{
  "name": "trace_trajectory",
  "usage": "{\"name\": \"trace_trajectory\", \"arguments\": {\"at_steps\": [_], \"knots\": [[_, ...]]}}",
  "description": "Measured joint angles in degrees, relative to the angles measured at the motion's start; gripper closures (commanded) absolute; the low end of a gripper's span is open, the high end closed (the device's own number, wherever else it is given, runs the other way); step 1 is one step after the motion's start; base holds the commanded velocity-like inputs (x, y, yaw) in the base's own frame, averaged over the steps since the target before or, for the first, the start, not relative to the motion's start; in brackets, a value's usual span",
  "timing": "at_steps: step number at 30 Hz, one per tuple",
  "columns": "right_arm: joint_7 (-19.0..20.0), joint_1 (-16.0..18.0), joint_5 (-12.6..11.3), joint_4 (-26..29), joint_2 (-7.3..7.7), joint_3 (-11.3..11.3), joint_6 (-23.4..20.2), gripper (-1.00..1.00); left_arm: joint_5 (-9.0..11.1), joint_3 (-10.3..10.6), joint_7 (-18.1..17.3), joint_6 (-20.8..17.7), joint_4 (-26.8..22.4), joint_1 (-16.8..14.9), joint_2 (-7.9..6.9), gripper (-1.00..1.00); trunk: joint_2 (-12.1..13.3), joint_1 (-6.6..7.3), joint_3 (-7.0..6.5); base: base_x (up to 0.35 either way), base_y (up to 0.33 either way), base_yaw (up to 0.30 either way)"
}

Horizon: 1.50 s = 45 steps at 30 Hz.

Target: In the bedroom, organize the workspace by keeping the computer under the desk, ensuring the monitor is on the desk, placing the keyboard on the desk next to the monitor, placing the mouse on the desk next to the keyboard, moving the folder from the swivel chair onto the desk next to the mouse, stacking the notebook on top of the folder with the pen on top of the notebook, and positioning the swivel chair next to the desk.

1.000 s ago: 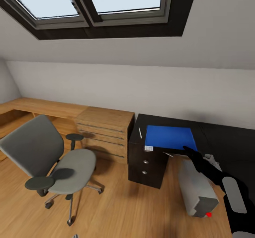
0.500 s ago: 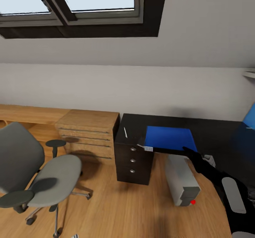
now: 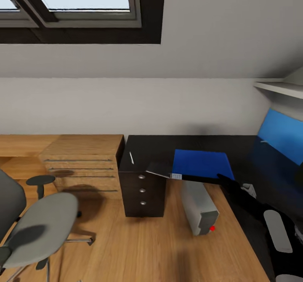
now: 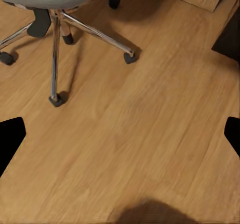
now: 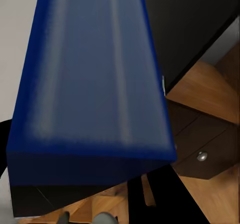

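The right gripper (image 3: 223, 178) clamped a flat, bright-blue folder (image 3: 201, 163) level over the black desk (image 3: 168, 145), pen (image 3: 131, 157) at nine o'clock.

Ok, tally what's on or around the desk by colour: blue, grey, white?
Blue: 2, the folder held over the desk and the light-blue panel at its back right.
Grey: 2, the computer and the swivel chair.
White: 1, the pen.
Total: 5.

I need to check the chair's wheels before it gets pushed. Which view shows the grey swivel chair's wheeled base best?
The left wrist view: the grey swivel chair's wheeled base shows chrome legs and black casters on the wooden floor. The head view shows mostly seat and armrest. The right wrist view faces the blue folder.
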<state>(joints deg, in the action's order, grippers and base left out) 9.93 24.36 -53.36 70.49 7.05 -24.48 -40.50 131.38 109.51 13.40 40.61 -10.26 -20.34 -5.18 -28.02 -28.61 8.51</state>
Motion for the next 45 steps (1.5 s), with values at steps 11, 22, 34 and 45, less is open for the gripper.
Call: {"name": "trace_trajectory", "arguments": {"at_steps": [11,22,34,45], "knots": [[0.2,0.01,-0.26,-0.87,-0.17,0.05,-0.08,1.0,-5.19,0.05,-13.6,7.74,0.23,7.98,-1.33,-1.0,0.0,0.0,0.0,0.0,0.0,-0.204],[7.53,0.02,-0.11,-3.13,-0.18,0.0,-0.05,1.0,-5.68,0.07,-14.83,8.0,0.31,8.11,-1.17,-1.0,0.0,0.0,0.0,0.0,0.0,-0.095],[7.72,0.01,-0.01,-3.53,-0.18,-0.04,-0.05,1.0,-5.7,0.07,-14.83,7.94,0.29,8.11,-1.05,-1.0,0.0,0.0,0.0,0.0,0.0,-0.142],[10.5,0.01,-0.05,-4.99,-0.15,0.02,0.03,1.0,-5.77,0.07,-14.83,7.84,0.29,8.11,-0.85,-1.0,-0.01,0.0,0.0,0.0,0.0,-0.002]]}}
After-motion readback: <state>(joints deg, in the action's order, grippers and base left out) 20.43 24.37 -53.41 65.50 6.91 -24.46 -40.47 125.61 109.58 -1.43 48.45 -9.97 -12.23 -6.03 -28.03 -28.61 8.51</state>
